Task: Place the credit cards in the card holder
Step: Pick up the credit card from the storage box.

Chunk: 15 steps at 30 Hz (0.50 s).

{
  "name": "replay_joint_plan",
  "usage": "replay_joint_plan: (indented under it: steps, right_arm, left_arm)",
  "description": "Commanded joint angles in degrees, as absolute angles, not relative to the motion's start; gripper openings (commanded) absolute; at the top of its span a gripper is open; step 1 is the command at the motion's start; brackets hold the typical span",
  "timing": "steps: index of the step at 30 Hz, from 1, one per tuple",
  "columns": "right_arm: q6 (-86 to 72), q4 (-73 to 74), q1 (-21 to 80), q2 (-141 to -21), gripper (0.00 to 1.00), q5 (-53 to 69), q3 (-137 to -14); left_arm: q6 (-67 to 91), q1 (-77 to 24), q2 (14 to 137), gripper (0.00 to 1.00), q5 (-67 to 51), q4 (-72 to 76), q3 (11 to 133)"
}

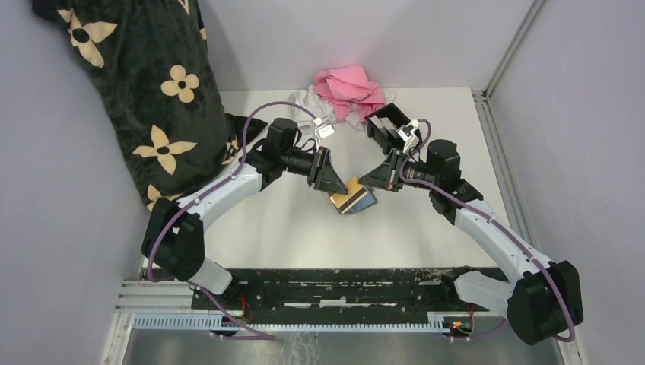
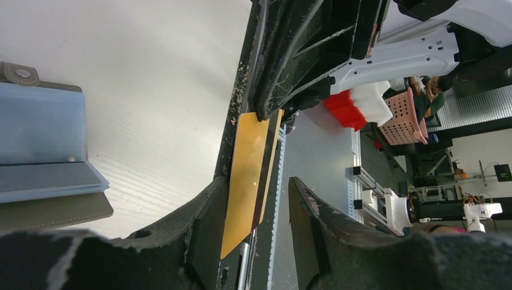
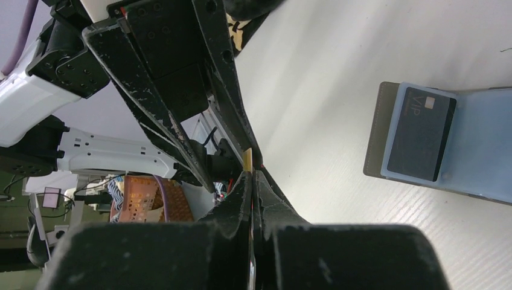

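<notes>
My right gripper [image 3: 252, 170] is pressed together on one tan card [image 2: 247, 163], holding it on edge above the table [image 1: 304, 228]. My left gripper [image 2: 256, 190] is spread, one finger on either side of that card. Below lies one open grey wallet [image 3: 386, 130] with one dark card [image 3: 421, 134] in its blue sleeve. The one black card holder [image 1: 389, 120] sits further back by my right wrist, apart from the card.

Robotics lab, enclosed table [image 1: 304, 228] (aluminium rails [image 1: 156, 295])
</notes>
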<state>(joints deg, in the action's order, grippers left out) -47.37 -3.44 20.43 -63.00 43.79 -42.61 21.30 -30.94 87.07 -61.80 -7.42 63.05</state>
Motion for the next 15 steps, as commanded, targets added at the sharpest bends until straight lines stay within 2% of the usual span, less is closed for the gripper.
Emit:
replay_joint_plan:
  steps: [1,5,10,15]
  right_arm:
    - [-48.25,-9.56,20.64,-64.54,0.01,45.88,-44.00]
    - [-48.38,-10.51,20.64,-66.01,0.01,46.14,-44.57]
    - [-48.37,-10.93,20.65,-67.19,0.01,46.10,-45.50]
    - [-48.54,-11.42,20.59,-67.89,0.01,46.12,-45.87]
  left_arm:
    - [18.85,-30.86,87.42,0.49,-65.14,-6.94,65.04]
    - [19.07,-30.83,87.84,0.45,-65.77,-6.77,65.21]
    - [19.07,-30.90,88.62,0.35,-66.18,-6.84,65.30]
    - [19.25,-30.85,89.22,0.16,-66.20,-6.85,65.60]
